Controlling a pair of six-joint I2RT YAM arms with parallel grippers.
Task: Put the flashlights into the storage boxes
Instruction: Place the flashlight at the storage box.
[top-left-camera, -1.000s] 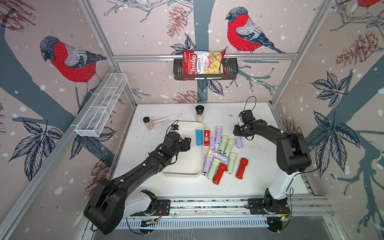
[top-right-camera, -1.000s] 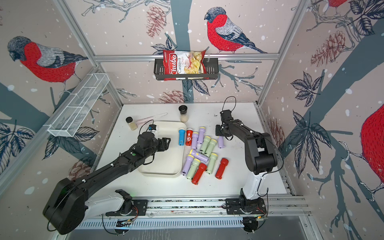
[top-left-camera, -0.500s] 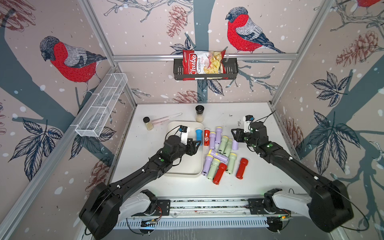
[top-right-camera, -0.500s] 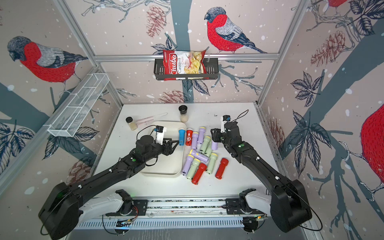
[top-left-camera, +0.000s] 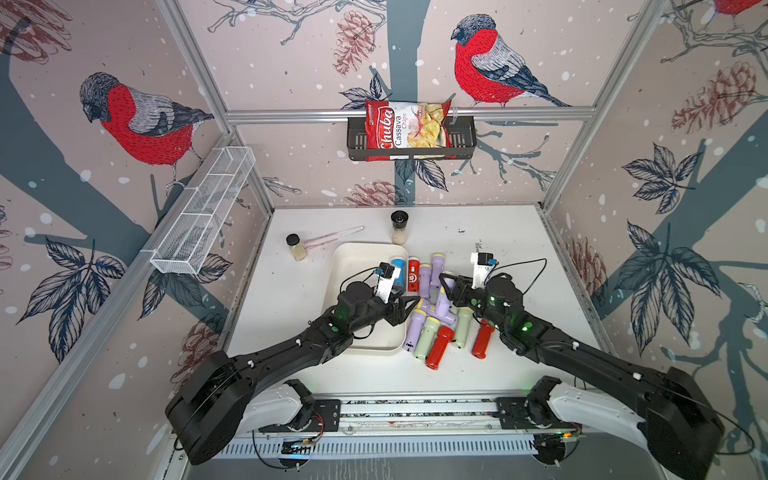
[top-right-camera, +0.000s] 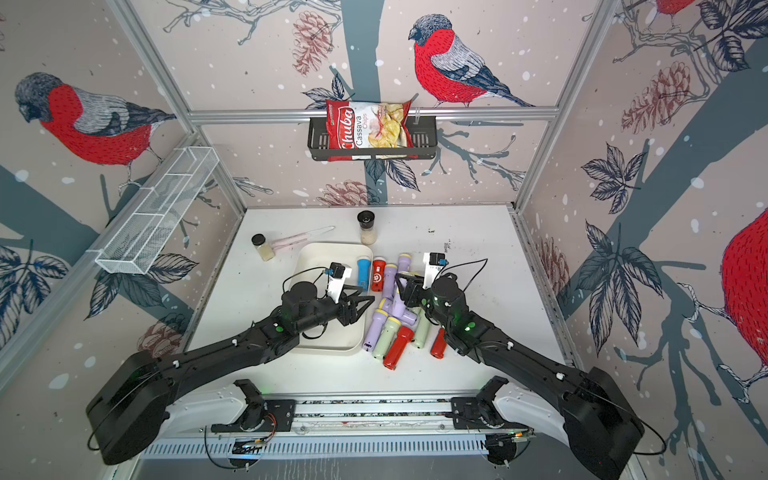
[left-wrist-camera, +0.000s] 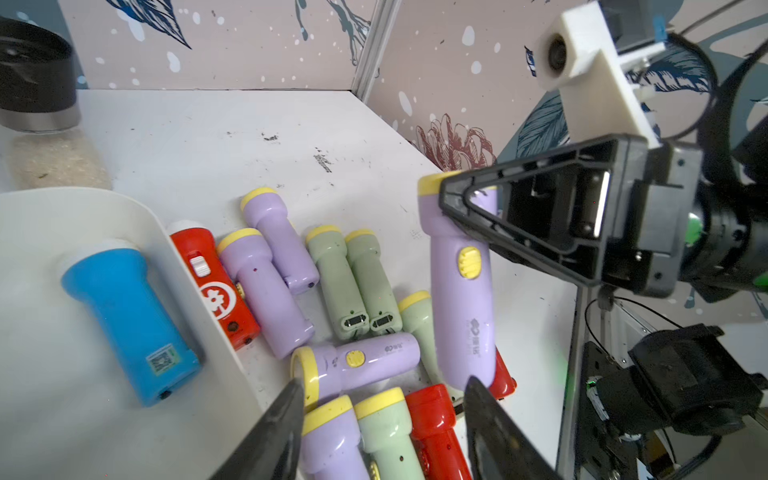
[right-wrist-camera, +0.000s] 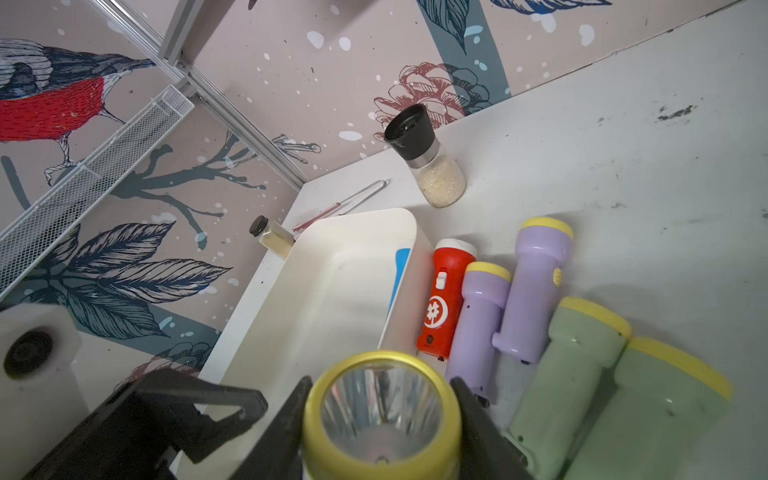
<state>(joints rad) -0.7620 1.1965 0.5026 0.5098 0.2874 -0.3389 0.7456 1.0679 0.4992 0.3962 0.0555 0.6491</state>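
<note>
One stubby glossy-plastic lilac flashlight (left-wrist-camera: 457, 316) | right jaws clamped on its yellow-rimmed head | left jaws apart

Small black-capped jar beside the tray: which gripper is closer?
Left. The left gripper hangs over the rim of the tray, across it from the small jar; the right gripper, clamping a lilac flashlight, is farther, above the pile.
</note>
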